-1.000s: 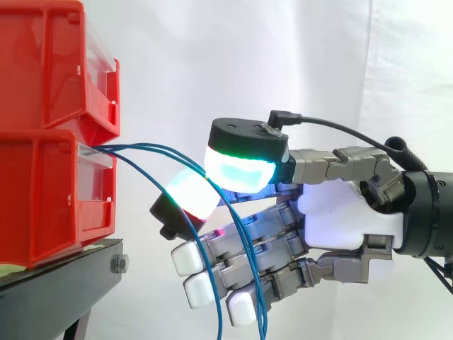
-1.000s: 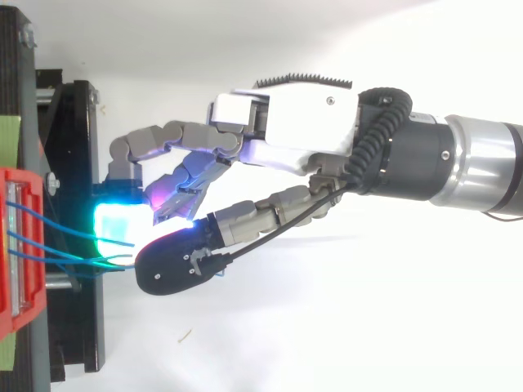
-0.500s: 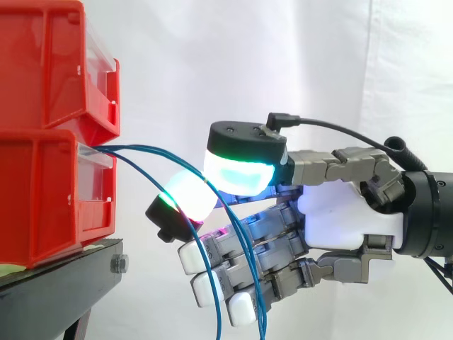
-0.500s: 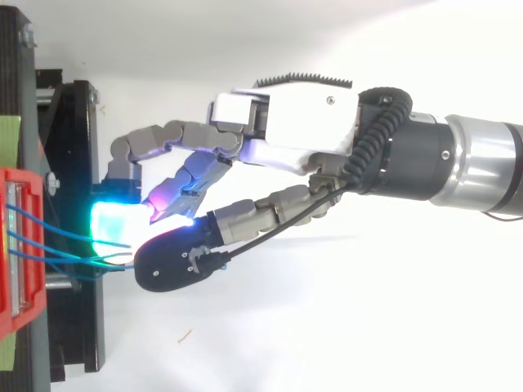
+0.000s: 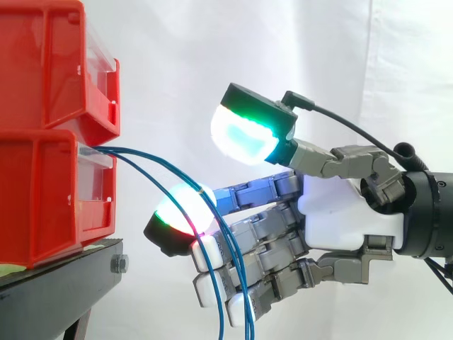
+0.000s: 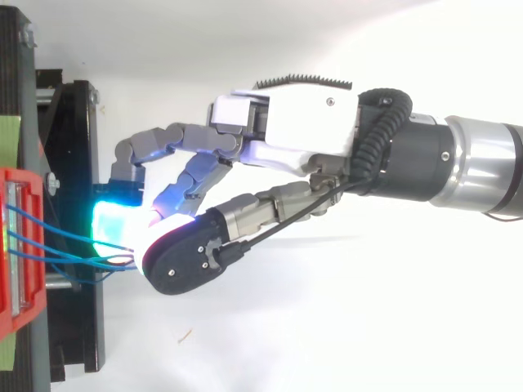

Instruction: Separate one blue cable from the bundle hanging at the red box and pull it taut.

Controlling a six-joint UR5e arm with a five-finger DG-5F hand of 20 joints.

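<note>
My hand [image 5: 345,221] is open, thumb lifted clear. The thin blue cables [image 5: 145,161] from the red plastic box [image 5: 42,198] drape unpinched over my foremost fingertip. Separation isn't done: next I should pinch one strand, then draw back.

The hand [image 6: 286,122] has a white palm [image 5: 347,212], grey jointed fingers [image 5: 272,225], pads [image 5: 244,138] glowing cyan and green, and a black-and-silver wrist [image 6: 458,163].

White curtain [image 5: 212,57] backdrop, vertical folds; black stand [image 5: 49,287] lower left.
</note>
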